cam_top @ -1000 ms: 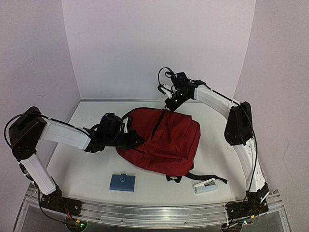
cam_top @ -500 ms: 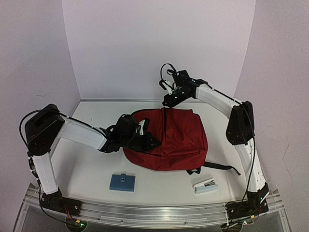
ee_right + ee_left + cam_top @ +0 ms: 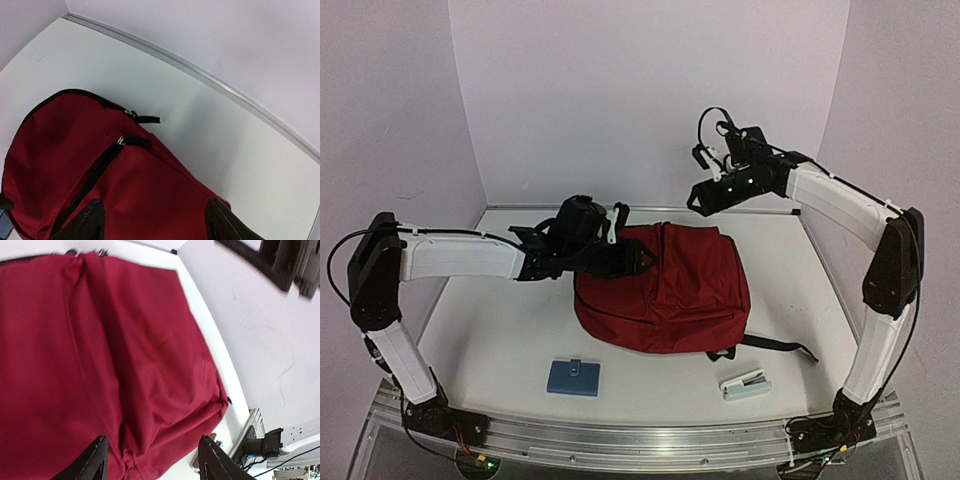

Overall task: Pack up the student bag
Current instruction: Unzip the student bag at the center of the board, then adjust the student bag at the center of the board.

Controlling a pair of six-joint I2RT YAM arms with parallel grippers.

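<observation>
The student bag point(image 3: 665, 290), a dark red backpack, lies flat in the middle of the table with its black zipper point(image 3: 662, 255) running down its top face. My left gripper point(image 3: 632, 262) hovers open over the bag's upper left edge; in the left wrist view red fabric point(image 3: 100, 365) fills the space below the spread left gripper point(image 3: 152, 440), and nothing is held. My right gripper point(image 3: 696, 202) hangs open in the air above the bag's far edge. In the right wrist view the bag point(image 3: 125, 195) and two zipper pulls point(image 3: 134, 115) lie beneath the open right gripper point(image 3: 154, 202).
A small blue pouch point(image 3: 573, 377) lies near the front left of the bag. A white and light blue stapler point(image 3: 746, 384) lies at the front right, beside a black strap point(image 3: 775, 346) trailing from the bag. Walls close the back and sides; a metal rail point(image 3: 640, 440) runs along the front.
Both grippers have opened and let go of the bag, which has settled flat. The right gripper has risen and moved right; the left gripper has lifted above the bag's left edge.
</observation>
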